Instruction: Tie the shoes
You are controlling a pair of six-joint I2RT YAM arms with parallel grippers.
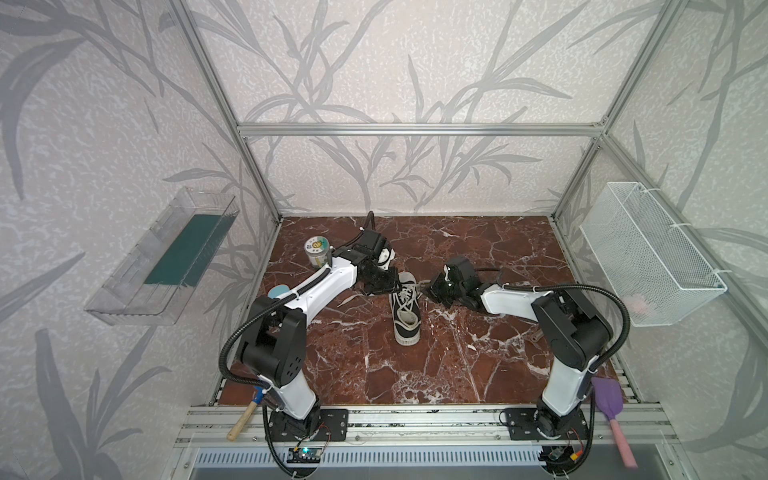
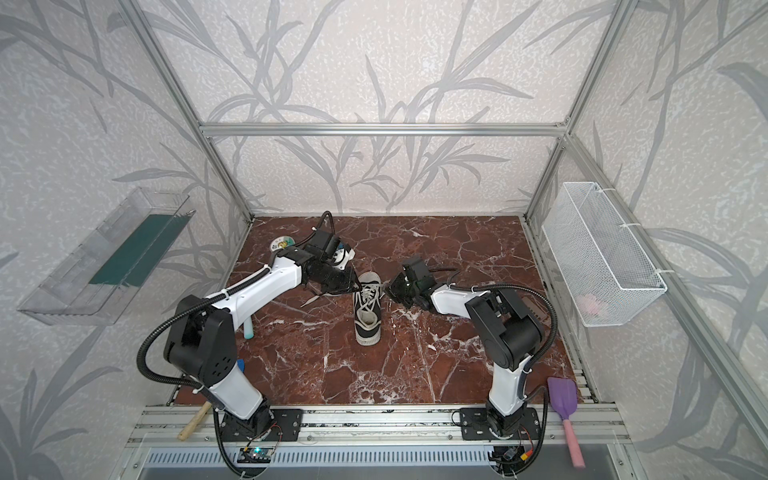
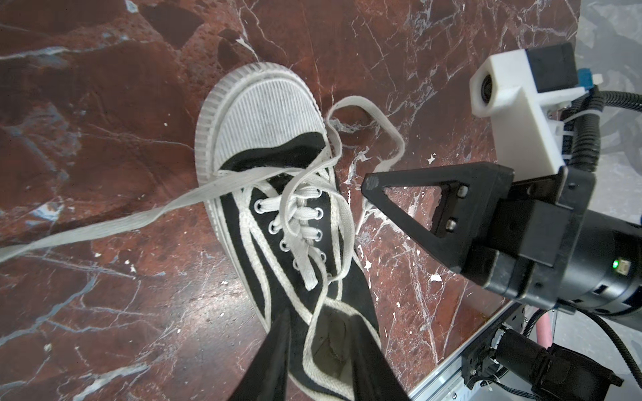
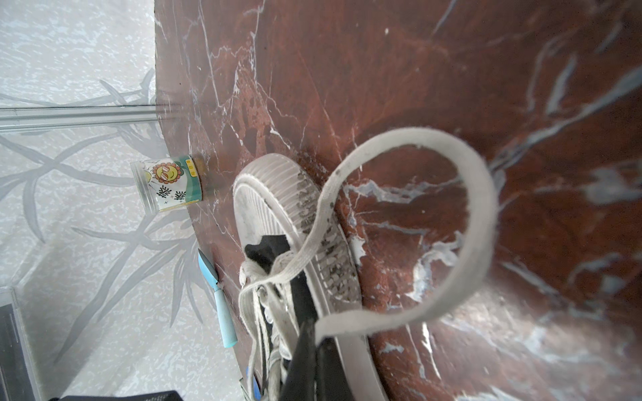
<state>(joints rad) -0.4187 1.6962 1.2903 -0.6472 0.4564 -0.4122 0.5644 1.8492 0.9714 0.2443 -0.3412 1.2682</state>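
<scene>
Flanking black canvas sneaker with white toe cap, mid red marble counter in both top views, long axis vertical, toe up-frame: left hand, jaws apart, straddles white flat lace; right hand pinched shut on white lace loop, right of toe.

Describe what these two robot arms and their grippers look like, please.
The left arm and right arm have smooth white shells between chunky black joints, with ribbed black cable looping alongside. The left gripper and right gripper are black with tapering fingers; the right one's are hollow triangles, and a white camera mount and small green light sit on its wrist.
</scene>
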